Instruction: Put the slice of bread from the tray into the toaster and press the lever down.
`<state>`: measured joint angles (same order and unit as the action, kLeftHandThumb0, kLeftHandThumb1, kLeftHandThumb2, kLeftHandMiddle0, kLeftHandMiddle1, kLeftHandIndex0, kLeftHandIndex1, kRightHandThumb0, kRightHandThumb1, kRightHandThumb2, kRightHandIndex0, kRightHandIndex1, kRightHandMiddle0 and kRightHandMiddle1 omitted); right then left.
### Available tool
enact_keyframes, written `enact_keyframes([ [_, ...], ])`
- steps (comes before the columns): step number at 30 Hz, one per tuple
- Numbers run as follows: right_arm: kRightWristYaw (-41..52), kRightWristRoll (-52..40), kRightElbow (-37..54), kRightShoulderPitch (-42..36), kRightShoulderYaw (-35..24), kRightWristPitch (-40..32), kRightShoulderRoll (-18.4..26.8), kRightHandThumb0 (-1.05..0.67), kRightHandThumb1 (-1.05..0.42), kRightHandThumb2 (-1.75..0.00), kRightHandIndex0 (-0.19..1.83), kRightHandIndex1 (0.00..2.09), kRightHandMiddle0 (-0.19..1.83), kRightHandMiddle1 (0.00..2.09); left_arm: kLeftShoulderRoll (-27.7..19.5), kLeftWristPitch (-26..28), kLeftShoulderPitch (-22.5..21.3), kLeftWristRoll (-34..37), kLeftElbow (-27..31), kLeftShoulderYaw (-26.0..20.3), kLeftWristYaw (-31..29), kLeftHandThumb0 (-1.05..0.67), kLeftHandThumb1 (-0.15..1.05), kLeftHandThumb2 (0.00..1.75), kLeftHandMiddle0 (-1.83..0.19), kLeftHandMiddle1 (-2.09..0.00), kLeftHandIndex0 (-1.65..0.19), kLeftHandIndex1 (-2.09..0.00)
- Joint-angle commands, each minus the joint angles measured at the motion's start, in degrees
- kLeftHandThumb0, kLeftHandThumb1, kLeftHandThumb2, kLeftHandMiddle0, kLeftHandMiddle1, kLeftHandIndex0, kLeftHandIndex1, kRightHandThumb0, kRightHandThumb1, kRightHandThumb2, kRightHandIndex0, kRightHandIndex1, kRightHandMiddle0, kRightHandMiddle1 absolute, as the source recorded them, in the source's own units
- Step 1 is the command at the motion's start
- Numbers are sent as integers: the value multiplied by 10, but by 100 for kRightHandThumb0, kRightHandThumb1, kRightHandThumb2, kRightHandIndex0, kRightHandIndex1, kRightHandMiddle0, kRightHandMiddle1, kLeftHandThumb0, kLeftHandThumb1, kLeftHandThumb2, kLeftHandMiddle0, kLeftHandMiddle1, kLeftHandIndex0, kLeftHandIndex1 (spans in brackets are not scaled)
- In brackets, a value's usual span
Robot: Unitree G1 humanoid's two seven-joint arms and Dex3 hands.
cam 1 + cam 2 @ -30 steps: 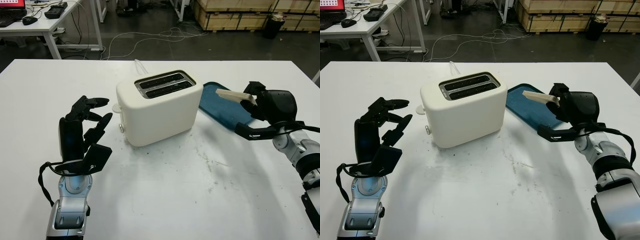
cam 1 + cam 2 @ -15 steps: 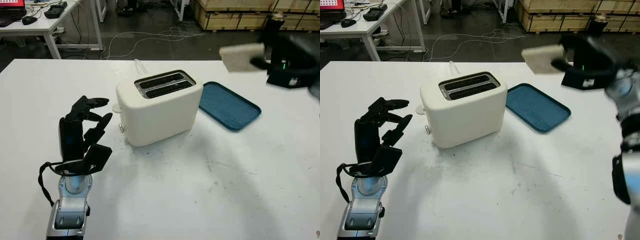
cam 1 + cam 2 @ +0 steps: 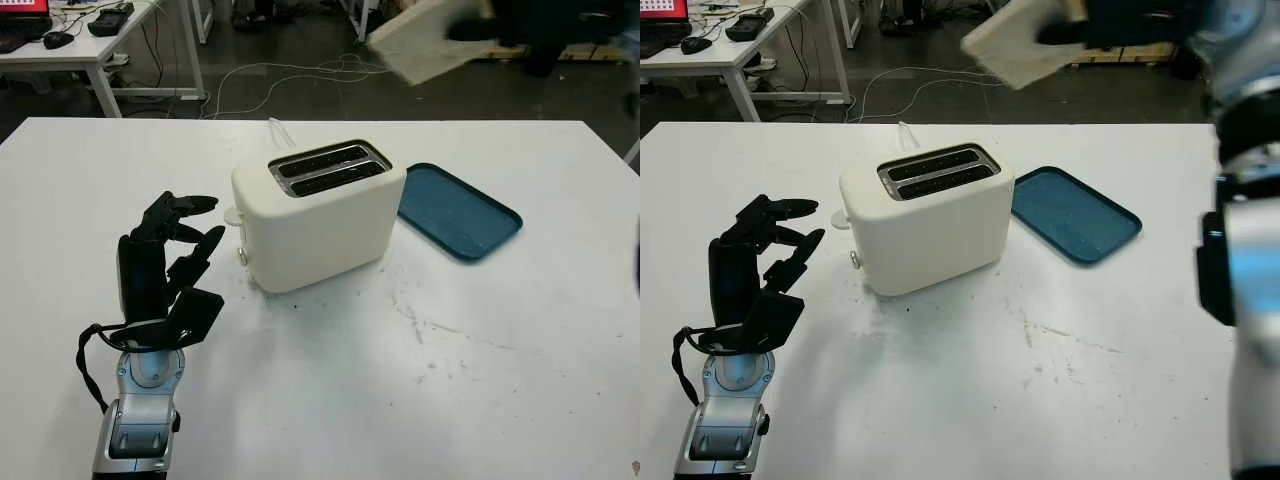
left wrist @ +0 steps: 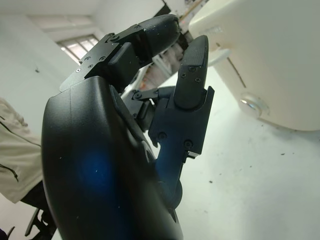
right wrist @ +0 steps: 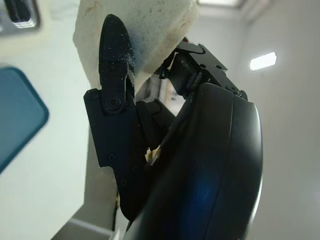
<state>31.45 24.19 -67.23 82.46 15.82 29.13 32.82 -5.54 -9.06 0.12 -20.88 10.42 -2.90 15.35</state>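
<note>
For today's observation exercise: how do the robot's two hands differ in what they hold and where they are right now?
The right robot hand grips a pale slice of bread; the left robot hand holds nothing, though its fingers are curled. The right robot hand is raised high above the white table, to the right of the cream two-slot toaster; the left robot hand stands low beside the toaster's lever end. Both are black hands.

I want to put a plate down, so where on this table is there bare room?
Free: the wide near stretch of the table in front of the toaster and the blue tray. Crowded: the left hand beside the toaster. The right hand holds the bread high above.
</note>
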Motion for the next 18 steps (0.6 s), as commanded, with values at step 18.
enact_keyframes([
  [18, 71, 41, -20, 10, 57, -52, -94, -56, -92, -36, 107, 175, 86, 175, 0, -4, 3, -8, 0, 1, 6, -30, 92, 12, -58, -139, -62, -81],
])
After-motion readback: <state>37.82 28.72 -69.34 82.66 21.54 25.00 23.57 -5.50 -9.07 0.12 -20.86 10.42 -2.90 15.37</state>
